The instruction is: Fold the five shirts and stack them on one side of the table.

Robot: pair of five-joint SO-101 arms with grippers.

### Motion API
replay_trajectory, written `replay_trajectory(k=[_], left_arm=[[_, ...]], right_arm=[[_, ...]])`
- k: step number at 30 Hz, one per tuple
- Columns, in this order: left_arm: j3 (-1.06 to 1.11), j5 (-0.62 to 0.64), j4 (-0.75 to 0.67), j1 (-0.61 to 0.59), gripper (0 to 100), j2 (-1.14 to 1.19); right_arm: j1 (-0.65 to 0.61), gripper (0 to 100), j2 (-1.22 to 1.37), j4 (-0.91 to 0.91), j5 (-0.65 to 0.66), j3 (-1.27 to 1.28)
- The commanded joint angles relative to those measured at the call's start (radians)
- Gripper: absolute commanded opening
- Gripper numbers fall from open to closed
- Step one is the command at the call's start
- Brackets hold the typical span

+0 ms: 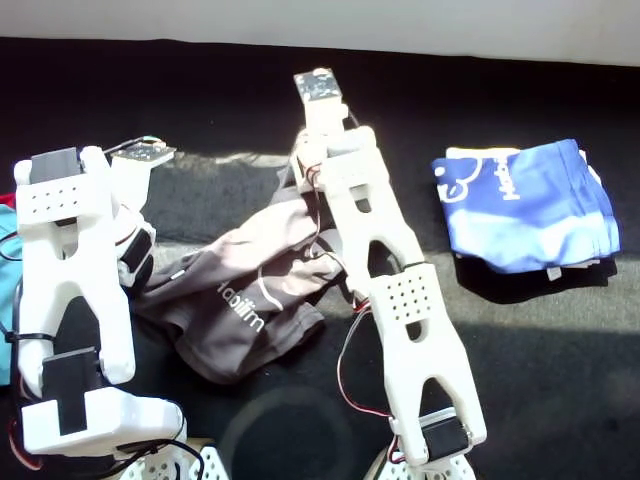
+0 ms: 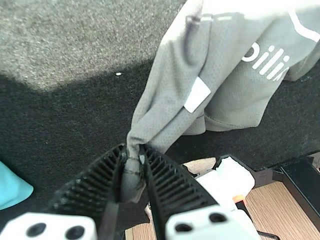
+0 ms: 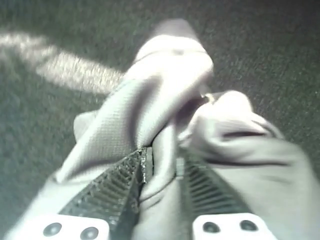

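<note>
**Folding the grey shirt, two stacked so far**

We judge the task less than half done. At three o'clock in the high view, a folded blue shirt (image 1: 525, 205) lies on what looks like a folded white shirt (image 1: 530, 278). They are stacked straight on the black table (image 1: 200, 90), not in any bin. Mid-table, the grey shirt (image 1: 250, 290) is crumpled and not yet folded. Our left gripper (image 2: 132, 165) pinches one bunched corner, and our right gripper (image 3: 160, 165) clamps another fold. Teal cloth (image 1: 5, 290) waits at nine o'clock.
</note>
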Motion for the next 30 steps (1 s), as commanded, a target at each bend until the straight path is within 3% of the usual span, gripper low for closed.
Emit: replay_trajectory(k=[1, 4, 10, 17, 25, 30], left_arm=[[-0.008, -0.003, -0.048, -0.010, 1, -0.051], [-0.010, 0.003, -0.080, -0.010, 1, -0.051], [-0.174, 0.138, -0.087, -0.010, 1, -0.051], [-0.490, 0.256, -0.081, -0.008, 1, -0.053], [-0.915, 0.259, 0.025, -0.005, 1, -0.053], [-1.059, 0.258, 0.032, -0.005, 1, -0.053]], right_arm=[[0.024, 0.8, -0.076, 0.053, 0.041, -0.064], [0.068, 0.7, -0.076, 0.134, 0.041, -0.214], [0.137, 0.7, -0.084, 0.378, 0.048, -0.661], [0.188, 0.7, -0.302, 0.492, 0.048, -0.630], [0.194, 0.7, -0.618, 0.492, 0.048, -0.630], [0.196, 0.7, -0.700, 0.495, 0.044, -0.630]])
